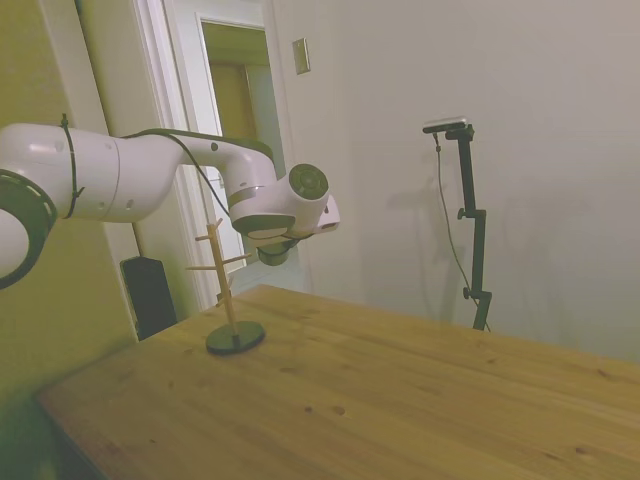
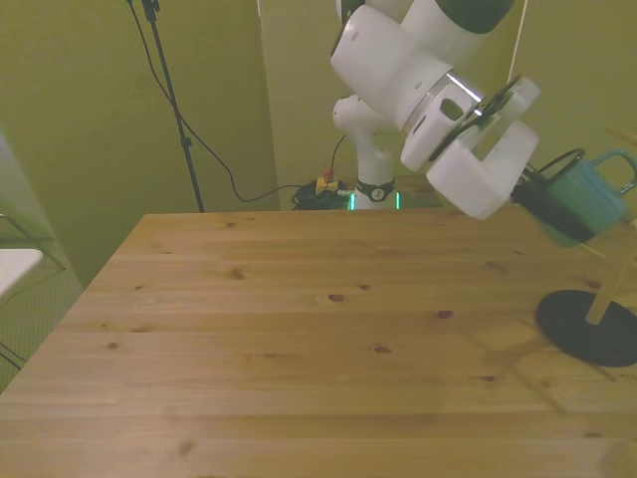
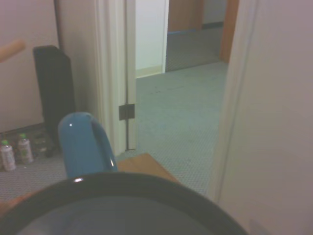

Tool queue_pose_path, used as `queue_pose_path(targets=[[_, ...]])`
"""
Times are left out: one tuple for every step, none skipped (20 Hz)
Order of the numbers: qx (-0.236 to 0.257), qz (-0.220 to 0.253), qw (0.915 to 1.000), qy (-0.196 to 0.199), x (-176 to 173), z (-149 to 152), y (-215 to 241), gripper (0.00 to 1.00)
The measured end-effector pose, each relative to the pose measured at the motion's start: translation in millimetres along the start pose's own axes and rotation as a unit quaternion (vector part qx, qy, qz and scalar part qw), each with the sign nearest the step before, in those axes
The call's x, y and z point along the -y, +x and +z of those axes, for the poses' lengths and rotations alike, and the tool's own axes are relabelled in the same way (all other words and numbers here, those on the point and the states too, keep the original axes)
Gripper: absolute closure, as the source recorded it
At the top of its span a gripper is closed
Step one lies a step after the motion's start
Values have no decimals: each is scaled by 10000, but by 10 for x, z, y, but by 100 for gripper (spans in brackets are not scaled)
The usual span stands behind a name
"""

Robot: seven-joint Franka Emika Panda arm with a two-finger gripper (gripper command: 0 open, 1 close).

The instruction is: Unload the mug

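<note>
The mug (image 2: 589, 197) is held tilted in the air at the end of the gripper (image 2: 545, 207), whose dark fingers are closed on its rim (seen in the front view). It is clear of the table (image 2: 299, 339) and sits beside the wooden peg stand (image 1: 228, 290), lower than its top pegs; whether it touches a peg cannot be told. In the wrist view the mug rim (image 3: 122, 196) fills the lower frame, with its handle (image 3: 83, 144) projecting beyond.

The stand's dark round base (image 2: 589, 326) rests on the table to the left of the mug in the side view. Beyond the stand, in the side view, are an open doorway (image 1: 235, 120), a dark speaker-like box (image 1: 150, 292) on the floor and a white wall (image 1: 520, 150).
</note>
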State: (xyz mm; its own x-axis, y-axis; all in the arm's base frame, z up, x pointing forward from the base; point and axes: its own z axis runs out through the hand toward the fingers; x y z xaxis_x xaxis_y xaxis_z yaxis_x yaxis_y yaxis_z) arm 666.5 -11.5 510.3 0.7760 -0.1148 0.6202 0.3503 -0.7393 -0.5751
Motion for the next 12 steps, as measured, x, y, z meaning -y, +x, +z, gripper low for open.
queue_pose_path(targets=[[1,48,9999,-96,-37,-25,-97,100],[-1,89,9998,-192,-69,-58,-199,100],[-6,147,9995,-294,-99,-96,-300,100],[-19,211,9990,-404,-126,-138,-402,100],[-24,270,9984,-505,-150,-178,-504,100],[-23,329,9977,-592,-172,-219,-601,100],[-29,389,9970,-664,-188,-262,-687,100],[-27,452,9963,-731,-200,-303,-764,100],[-7,532,9954,-798,-218,-341,-846,100],[25,631,9940,-891,-248,-373,-934,100],[58,735,9922,-1002,-284,-401,-1023,100],[88,855,9900,-1120,-325,-420,-1107,100]])
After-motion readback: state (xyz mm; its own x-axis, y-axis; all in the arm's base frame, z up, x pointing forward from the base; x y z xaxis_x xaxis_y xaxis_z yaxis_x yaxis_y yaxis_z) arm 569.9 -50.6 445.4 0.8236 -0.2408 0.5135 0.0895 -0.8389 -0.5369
